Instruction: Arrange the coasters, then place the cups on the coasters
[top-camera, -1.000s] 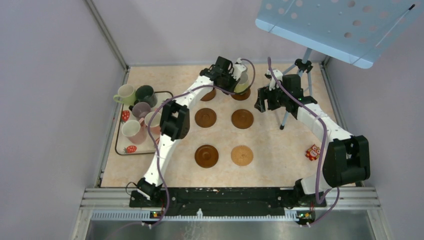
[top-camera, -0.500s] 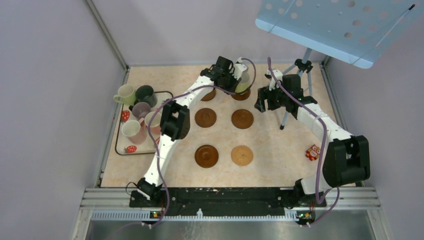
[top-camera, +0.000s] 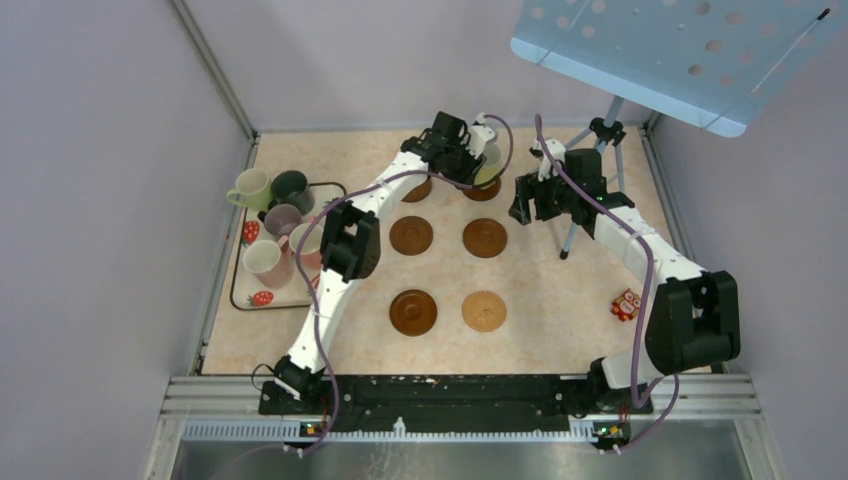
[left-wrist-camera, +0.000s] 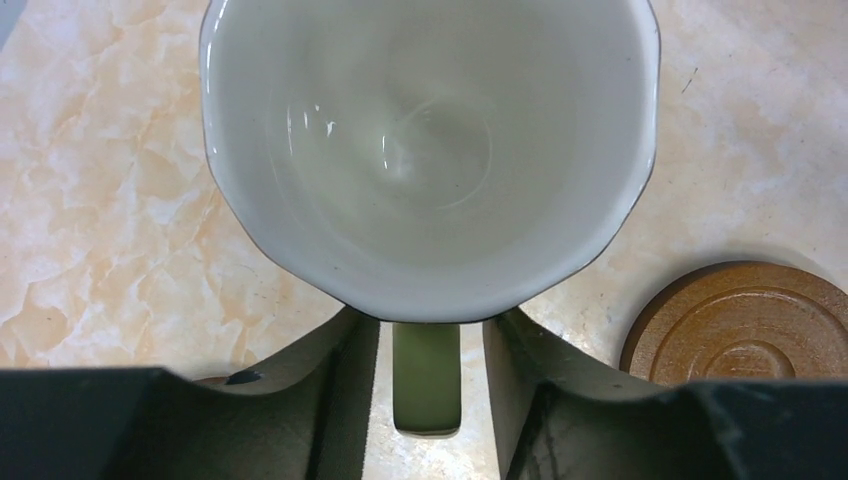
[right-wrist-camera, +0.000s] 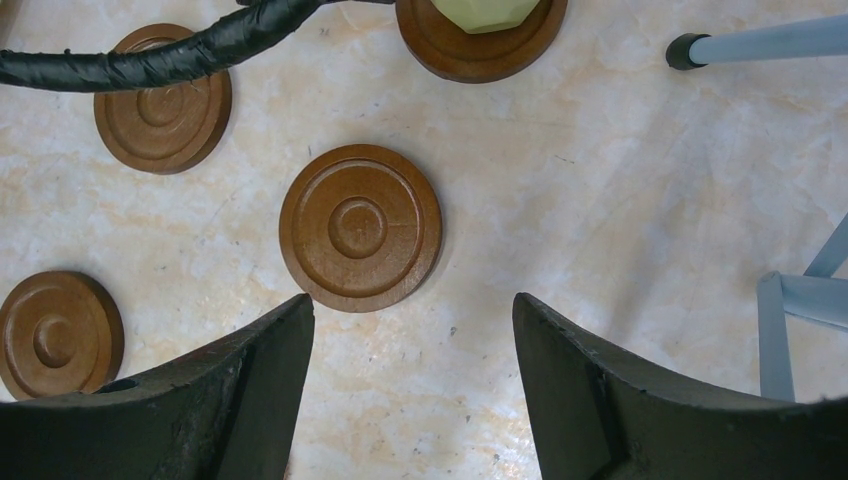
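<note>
Left wrist cam: left gripper (left-wrist-camera: 428, 345) slack around the green cup's (left-wrist-camera: 430, 150) handle, cup hiding its coaster (right-wrist-camera: 480, 55); right gripper (right-wrist-camera: 410, 305) gapes empty near a tripod leg (right-wrist-camera: 760, 40).

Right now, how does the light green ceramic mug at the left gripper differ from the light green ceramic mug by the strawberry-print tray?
The gripper-side light green mug sits on a dark brown round coaster; the tray-side light green mug stands at the white strawberry-print tray's far corner. The left gripper has its open fingers either side of the gripper-side mug's handle; no gripper is near the tray-side mug. Both are upright with pale insides.
</note>
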